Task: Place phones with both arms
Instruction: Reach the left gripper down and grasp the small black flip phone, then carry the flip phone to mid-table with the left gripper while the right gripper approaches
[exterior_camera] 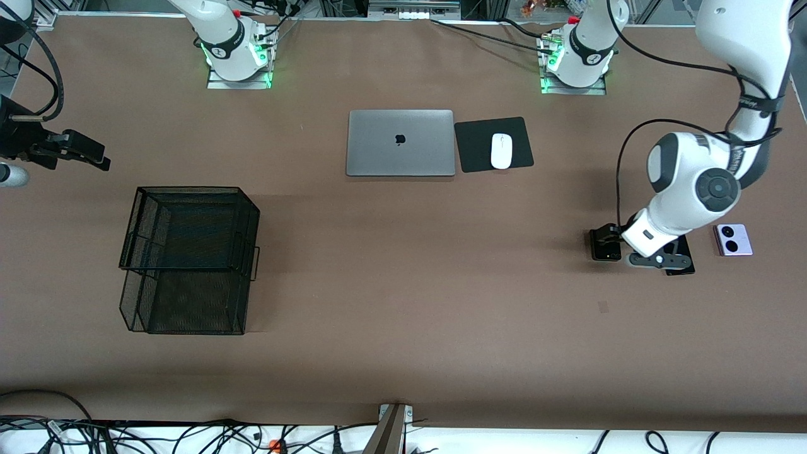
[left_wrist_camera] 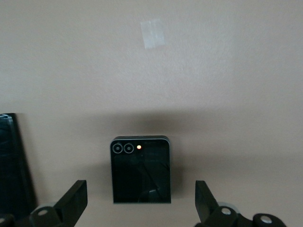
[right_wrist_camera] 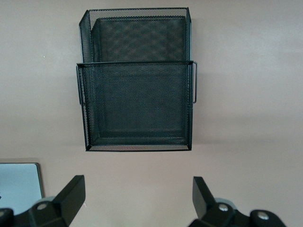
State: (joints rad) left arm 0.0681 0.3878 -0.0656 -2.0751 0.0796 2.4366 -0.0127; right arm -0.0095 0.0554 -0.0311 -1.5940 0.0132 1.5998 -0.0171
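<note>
We lower left hand (left_wrist_camera: 139, 208), fingers spread, straight over small black phone (left_wrist_camera: 140, 169) (lying flat on worktop (exterior_camera: 403, 284)); right hand (right_wrist_camera: 137, 205) waits, released.

table (exterior_camera: 403, 265): plain brown
mesh basket (exterior_camera: 189, 258): black wire mesh
laptop (exterior_camera: 400, 143): silver, black logo
mouse pad (exterior_camera: 479, 148): black
mouse (exterior_camera: 501, 151): white
squarish phone (left_wrist_camera: 140, 170): glossy black, two ringed lenses, one orange dot
lavender phone (exterior_camera: 733, 239): lavender, two black circles
arms: white, black joint caps
</note>
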